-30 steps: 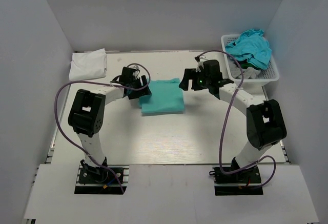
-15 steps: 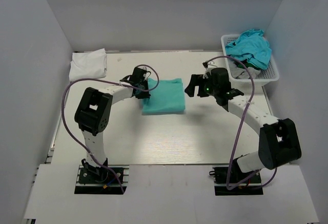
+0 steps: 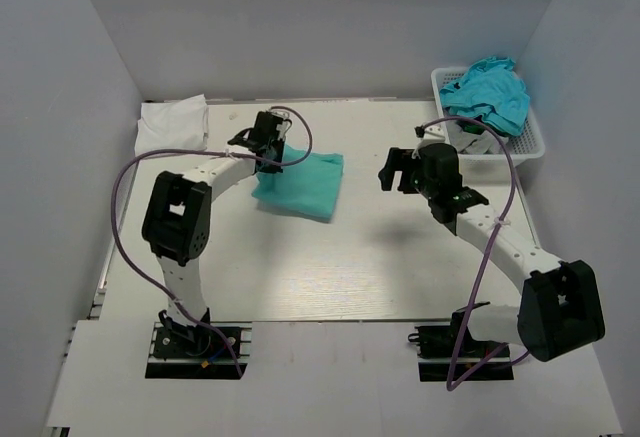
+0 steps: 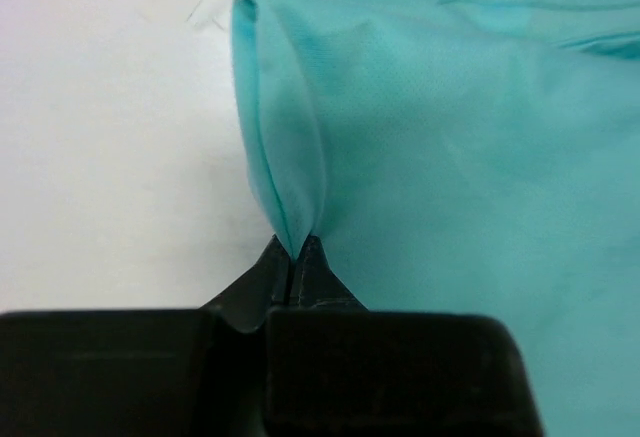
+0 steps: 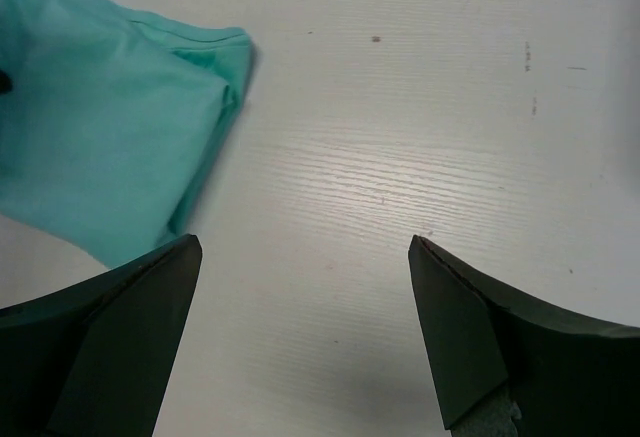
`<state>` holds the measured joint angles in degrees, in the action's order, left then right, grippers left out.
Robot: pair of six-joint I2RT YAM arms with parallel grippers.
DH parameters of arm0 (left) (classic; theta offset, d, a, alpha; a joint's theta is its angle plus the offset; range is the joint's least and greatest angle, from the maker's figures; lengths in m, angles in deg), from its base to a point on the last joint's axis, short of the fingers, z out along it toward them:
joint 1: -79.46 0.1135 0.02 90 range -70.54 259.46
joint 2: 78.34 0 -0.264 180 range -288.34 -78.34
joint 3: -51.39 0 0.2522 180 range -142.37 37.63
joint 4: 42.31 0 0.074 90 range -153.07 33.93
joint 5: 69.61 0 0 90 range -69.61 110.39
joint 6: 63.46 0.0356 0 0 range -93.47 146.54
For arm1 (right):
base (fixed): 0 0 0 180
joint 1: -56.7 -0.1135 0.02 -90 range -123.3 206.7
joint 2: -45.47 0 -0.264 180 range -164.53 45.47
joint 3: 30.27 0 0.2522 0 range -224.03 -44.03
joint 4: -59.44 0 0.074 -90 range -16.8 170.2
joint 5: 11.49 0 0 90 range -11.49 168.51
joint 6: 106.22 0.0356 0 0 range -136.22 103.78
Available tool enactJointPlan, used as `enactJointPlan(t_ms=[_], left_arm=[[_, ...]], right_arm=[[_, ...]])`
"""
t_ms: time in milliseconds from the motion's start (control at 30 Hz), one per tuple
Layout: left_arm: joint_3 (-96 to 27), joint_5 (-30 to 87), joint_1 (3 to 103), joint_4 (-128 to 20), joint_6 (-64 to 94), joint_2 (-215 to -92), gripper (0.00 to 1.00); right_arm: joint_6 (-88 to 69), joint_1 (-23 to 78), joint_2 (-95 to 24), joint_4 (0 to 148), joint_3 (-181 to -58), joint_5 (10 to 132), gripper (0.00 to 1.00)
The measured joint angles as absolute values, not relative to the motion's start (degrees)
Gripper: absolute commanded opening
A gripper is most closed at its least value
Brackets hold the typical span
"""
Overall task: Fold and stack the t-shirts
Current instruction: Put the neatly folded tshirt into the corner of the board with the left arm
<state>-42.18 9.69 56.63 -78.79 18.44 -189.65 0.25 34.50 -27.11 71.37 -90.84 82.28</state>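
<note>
Left gripper [image 4: 292, 257]: jaws pinched together on a raised fold at the left edge of the mint t-shirt [image 4: 450, 157]. 1 second ago they stood open at the shirt's left side.

The mint t-shirt lies folded on the table [image 3: 330, 267], left of centre. Since 1 second ago it has slid left and toward the back, and it now sits skewed rather than square.

Right gripper [image 5: 303, 247]: jaws spread wide, nothing between them, over bare table. It was at the shirt's right edge 1 second ago and is now well apart from it, to the right.

White t-shirt [image 3: 172, 125]: back-left corner, unchanged.

Turquoise t-shirts [image 3: 490, 92]: heaped in the basket [image 3: 530, 147] at back right, unchanged.
</note>
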Motion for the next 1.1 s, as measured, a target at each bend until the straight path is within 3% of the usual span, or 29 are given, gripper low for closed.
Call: enactJointPlan(t_ms=[533,1100], left_arm=[[-50.1,2.8,66.0,-73.6,39.7,-181.3,0.0],[-71.4,4.1,77.6,-70.3,48.5,-195.4,0.0]], right_arm=[[-1.4,34.5,-24.9,72.1,-90.3,91.5,0.9],[-1.8,34.6,-37.0,78.2,-101.2,90.3,0.9]])
